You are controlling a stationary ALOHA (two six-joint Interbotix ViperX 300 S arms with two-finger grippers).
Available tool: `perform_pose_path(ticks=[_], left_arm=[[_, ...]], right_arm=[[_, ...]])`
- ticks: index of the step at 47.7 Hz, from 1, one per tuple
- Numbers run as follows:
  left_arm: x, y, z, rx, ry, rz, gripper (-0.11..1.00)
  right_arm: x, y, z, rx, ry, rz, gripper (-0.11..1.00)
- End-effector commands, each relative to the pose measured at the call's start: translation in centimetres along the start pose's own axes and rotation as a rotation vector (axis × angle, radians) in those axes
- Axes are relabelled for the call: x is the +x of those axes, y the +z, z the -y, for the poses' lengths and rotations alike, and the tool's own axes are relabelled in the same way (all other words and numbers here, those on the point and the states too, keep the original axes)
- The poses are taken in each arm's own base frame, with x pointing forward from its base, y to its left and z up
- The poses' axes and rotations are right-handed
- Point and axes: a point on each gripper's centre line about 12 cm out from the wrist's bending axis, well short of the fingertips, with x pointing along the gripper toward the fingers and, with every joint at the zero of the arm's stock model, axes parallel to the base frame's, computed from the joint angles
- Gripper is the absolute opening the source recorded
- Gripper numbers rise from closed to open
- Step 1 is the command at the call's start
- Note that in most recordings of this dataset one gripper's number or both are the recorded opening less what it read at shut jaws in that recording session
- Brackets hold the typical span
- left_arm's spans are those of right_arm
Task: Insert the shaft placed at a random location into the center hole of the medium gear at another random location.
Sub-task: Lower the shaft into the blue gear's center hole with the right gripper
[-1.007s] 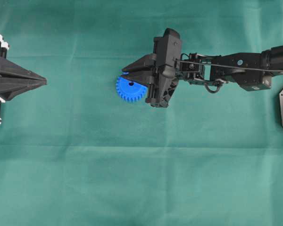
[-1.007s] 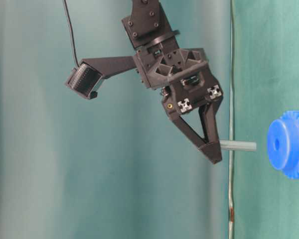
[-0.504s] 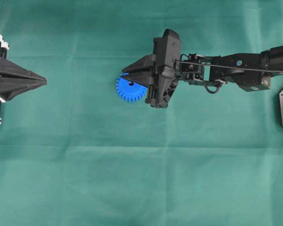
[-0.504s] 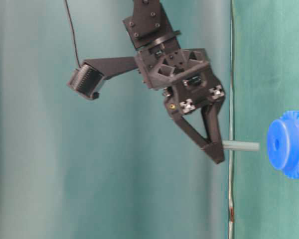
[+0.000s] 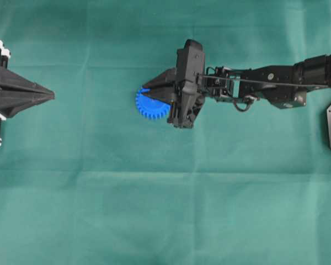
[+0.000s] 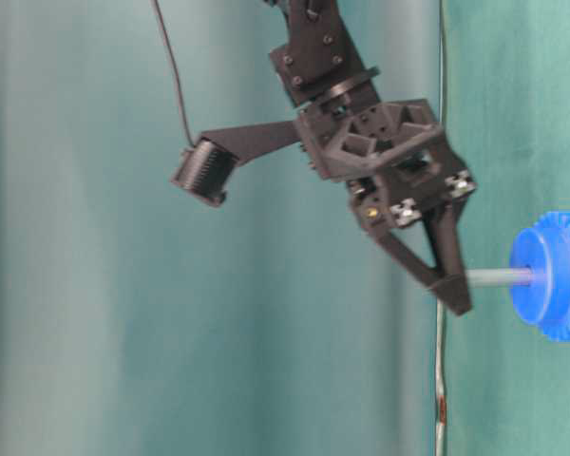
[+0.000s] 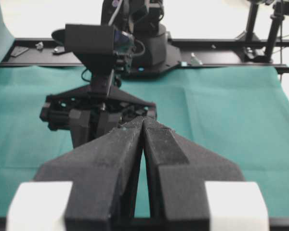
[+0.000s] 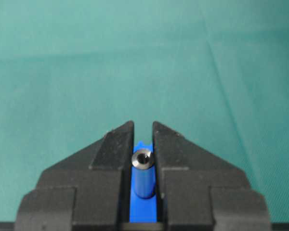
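right gripper [image 6: 453, 293] clamped on the shaft [image 6: 499, 276], tip right at the center hole of the medium gear [image 5: 150, 105] | gear on the green cloth [image 5: 154, 210], about 12 o'clock of table centre | left gripper [image 5: 51, 96] parked at 9 o'clock, fingers together

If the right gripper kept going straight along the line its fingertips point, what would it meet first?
The right gripper, shut on the small silvery metal shaft, points over the bright blue plastic medium gear. The shaft's tip is already at the gear's hub, apparently at its center hole, but the green cloth beyond the gear comes first.
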Motion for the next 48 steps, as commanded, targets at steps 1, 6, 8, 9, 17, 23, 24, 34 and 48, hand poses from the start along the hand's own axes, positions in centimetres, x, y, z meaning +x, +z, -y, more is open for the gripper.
perform_pose_path(ticks=[1, 6, 8, 9, 17, 23, 24, 34, 48], left_arm=[[0.3, 0.8, 0.0, 0.000, 0.001, 0.021, 0.00], [0.3, 0.8, 0.0, -0.002, 0.001, 0.020, 0.00], [0.3, 0.8, 0.0, 0.002, 0.001, 0.021, 0.00], [0.3, 0.8, 0.0, 0.000, 0.001, 0.021, 0.00], [0.3, 0.8, 0.0, 0.000, 0.001, 0.020, 0.00], [0.3, 0.8, 0.0, -0.002, 0.001, 0.020, 0.00], [0.3, 0.8, 0.0, -0.002, 0.001, 0.020, 0.00], [0.3, 0.8, 0.0, -0.002, 0.001, 0.020, 0.00], [0.3, 0.8, 0.0, 0.000, 0.001, 0.018, 0.00]], right_arm=[[-0.1, 1.2, -0.1, 0.008, 0.002, 0.038, 0.11], [-0.1, 1.2, -0.1, 0.008, 0.002, 0.038, 0.11], [-0.1, 1.2, -0.1, 0.008, 0.002, 0.037, 0.11], [-0.1, 1.2, -0.1, 0.008, 0.002, 0.038, 0.11], [-0.1, 1.2, -0.1, 0.008, 0.002, 0.037, 0.11], [0.1, 0.9, -0.1, 0.008, 0.002, 0.034, 0.11], [0.1, 0.8, -0.1, 0.008, 0.002, 0.032, 0.11], [0.7, -0.1, -0.1, 0.009, 0.001, 0.021, 0.11], [1.0, -0.7, -0.1, 0.011, -0.001, 0.011, 0.11]])
